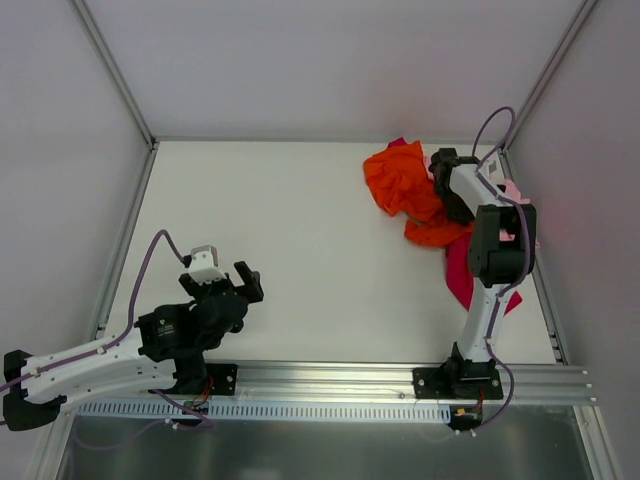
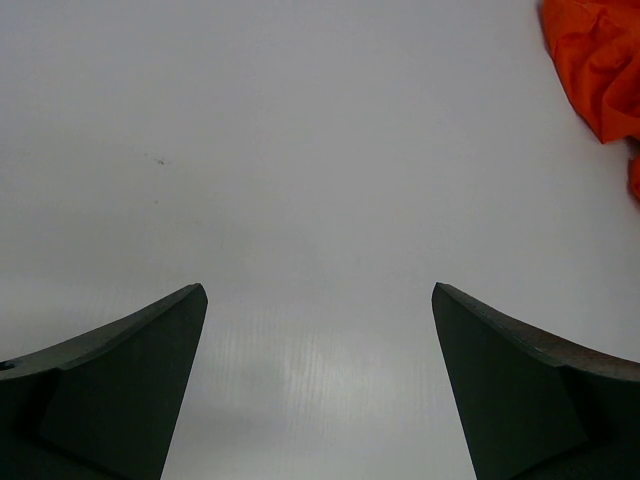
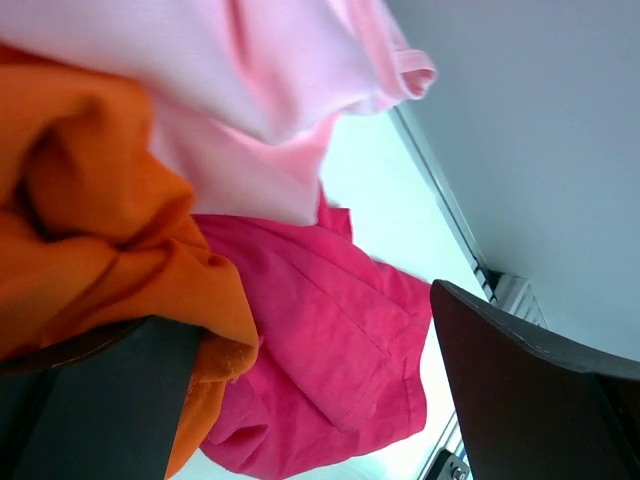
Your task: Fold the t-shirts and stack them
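Note:
Three t-shirts lie crumpled in a heap at the table's back right. The orange one [image 1: 403, 185] is on the left, the magenta-red one [image 1: 460, 272] is nearer the front, and a bit of the light pink one [image 1: 512, 190] shows behind the right arm. My right gripper [image 1: 452, 195] is down in this heap and open. In the right wrist view the magenta shirt [image 3: 330, 350] lies between the jaws of the right gripper [image 3: 305, 320], orange cloth [image 3: 100, 220] drapes over the left finger, and pink [image 3: 250, 70] is above. My left gripper [image 1: 222, 282] hovers open over bare table at the front left. In its own view the left gripper [image 2: 318, 292] holds nothing, and the orange shirt [image 2: 595, 60] sits far off.
The white table [image 1: 290, 230] is boxed in by grey walls with metal frame posts [image 1: 125, 230] at the sides. A metal rail [image 1: 330, 385] carrying both arm bases runs along the front edge. The right wall [image 3: 540, 120] stands close beside the heap.

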Robot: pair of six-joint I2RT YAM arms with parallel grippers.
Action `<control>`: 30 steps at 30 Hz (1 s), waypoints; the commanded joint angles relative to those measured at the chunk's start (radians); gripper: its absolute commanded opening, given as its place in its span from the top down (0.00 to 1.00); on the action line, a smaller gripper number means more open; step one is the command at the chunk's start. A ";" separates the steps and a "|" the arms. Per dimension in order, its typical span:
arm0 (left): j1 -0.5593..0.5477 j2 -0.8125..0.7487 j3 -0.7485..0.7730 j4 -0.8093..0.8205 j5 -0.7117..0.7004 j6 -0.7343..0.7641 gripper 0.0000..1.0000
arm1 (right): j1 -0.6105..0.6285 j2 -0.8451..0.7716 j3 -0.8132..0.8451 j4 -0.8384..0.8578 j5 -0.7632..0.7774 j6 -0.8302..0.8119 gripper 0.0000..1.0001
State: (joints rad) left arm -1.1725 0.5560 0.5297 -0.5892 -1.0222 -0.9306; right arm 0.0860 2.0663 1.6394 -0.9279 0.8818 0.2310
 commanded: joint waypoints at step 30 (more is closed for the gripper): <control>0.325 0.651 0.257 0.569 0.614 0.239 0.01 | 0.242 -0.674 -0.199 0.236 -0.197 -0.150 0.00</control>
State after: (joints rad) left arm -0.9138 1.1866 0.7658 -0.1875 -0.5751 -0.7261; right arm 0.3824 1.3758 1.3613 -0.6205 0.6937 0.0803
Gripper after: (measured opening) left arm 0.989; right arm 0.995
